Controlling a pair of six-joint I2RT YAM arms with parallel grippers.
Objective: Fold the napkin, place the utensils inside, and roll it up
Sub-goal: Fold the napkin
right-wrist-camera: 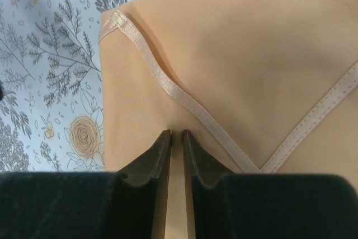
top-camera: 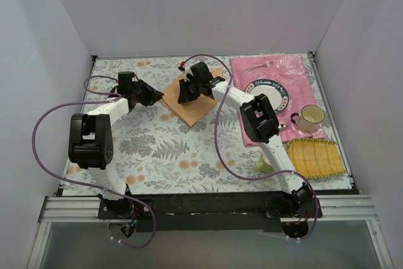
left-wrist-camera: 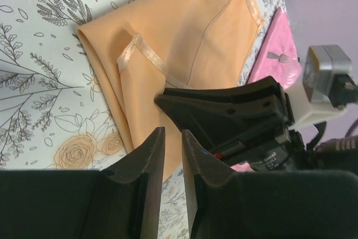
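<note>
Folding looks to be the step in hand, and it is not far along. The napkin lies on the flowered tablecloth near the table's far middle, just left of the pink placemat. At least one layer is doubled over, since the wrist views show hemmed edges running across its upper face and meeting in a V. Whether that fold is finished or needs squaring I cannot tell. The right gripper rests tip-down on the cloth with its jaws nearly together; whether any cloth is nipped between them is not visible. The left gripper hangs at the napkin's left edge, jaws likewise drawn to a thin slit and holding nothing that I can see. None of the rest has begun, by my reading: the fork lies at the far end of the placemat beyond the plate, well apart from the napkin, and the spoon I cannot pick out with certainty. So both utensils have yet to be fetched and laid on the cloth, and the rolling comes after that.
</note>
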